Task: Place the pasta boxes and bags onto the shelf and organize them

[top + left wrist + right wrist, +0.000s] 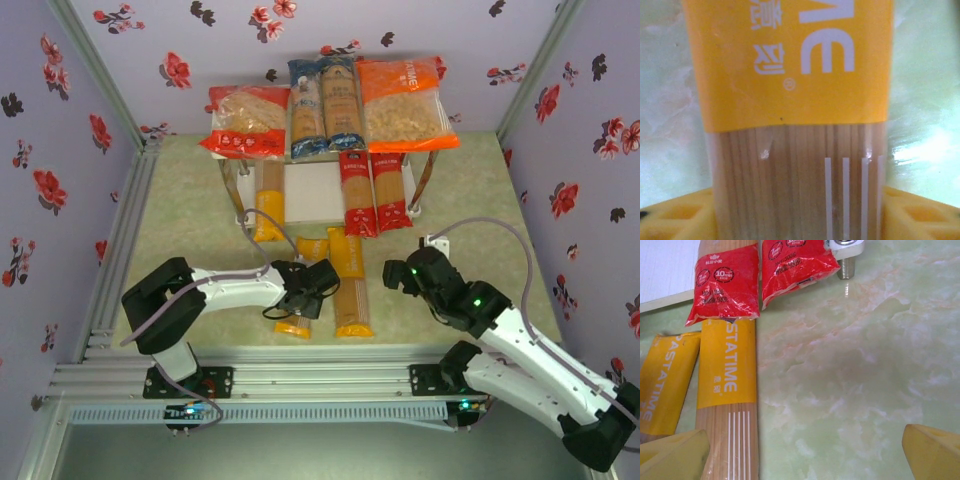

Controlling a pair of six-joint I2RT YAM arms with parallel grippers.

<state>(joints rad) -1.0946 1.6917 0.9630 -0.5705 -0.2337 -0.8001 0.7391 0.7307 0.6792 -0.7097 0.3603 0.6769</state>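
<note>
Left tool [306, 290], fingers [675, 220] closing on yellow spaghetti pack [795, 75]

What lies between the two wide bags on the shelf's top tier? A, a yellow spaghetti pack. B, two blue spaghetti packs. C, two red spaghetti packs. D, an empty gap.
B: in the top external view, two blue spaghetti packs lie side by side on the top board of the shelf, flanked by the red-ended bag and the orange bag.

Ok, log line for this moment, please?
left gripper: closing on yellow spaghetti pack | right gripper: open over table | shelf: holds seven packs
</note>
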